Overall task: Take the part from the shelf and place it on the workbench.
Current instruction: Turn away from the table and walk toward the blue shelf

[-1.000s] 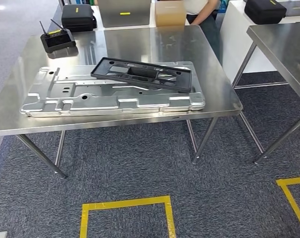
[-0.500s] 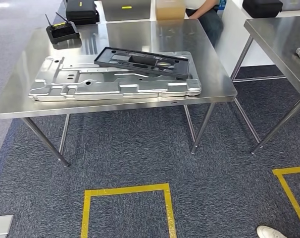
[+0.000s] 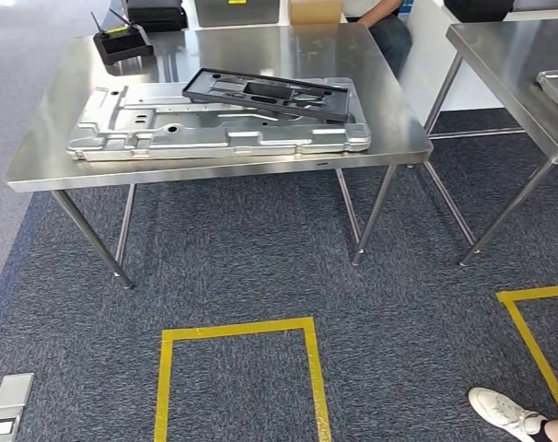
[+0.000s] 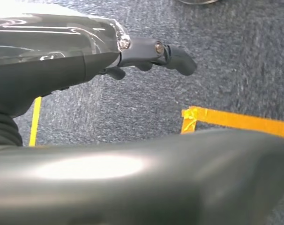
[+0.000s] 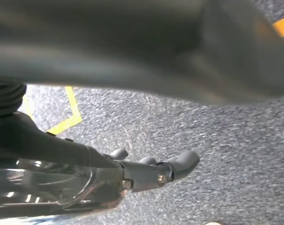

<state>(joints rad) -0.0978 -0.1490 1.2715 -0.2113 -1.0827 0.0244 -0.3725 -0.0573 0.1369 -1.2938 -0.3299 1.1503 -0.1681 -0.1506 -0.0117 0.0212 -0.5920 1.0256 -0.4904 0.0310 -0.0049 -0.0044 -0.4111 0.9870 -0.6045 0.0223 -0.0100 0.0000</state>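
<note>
A black plastic frame part [image 3: 269,93] lies flat on a large silver stamped metal panel [image 3: 214,138] on the steel workbench [image 3: 390,138] ahead of me. My left hand [image 4: 147,51] hangs over the grey carpet with its fingers stretched out and nothing in them. My right hand [image 5: 151,171] hangs the same way above the carpet, fingers straight and holding nothing. Both hands are well away from the bench.
A second steel table [image 3: 512,64] stands to the right. A black device with antennas [image 3: 122,41] sits at the bench's far left corner. A yellow tape square [image 3: 238,329] marks the carpet. A person's white shoe [image 3: 502,410] is at lower right; another person [image 3: 388,23] sits behind the bench.
The whole picture has shifted: the bench now sits higher and farther in view, so the camera has moved. A person's white shoe has come into view at lower right.
</note>
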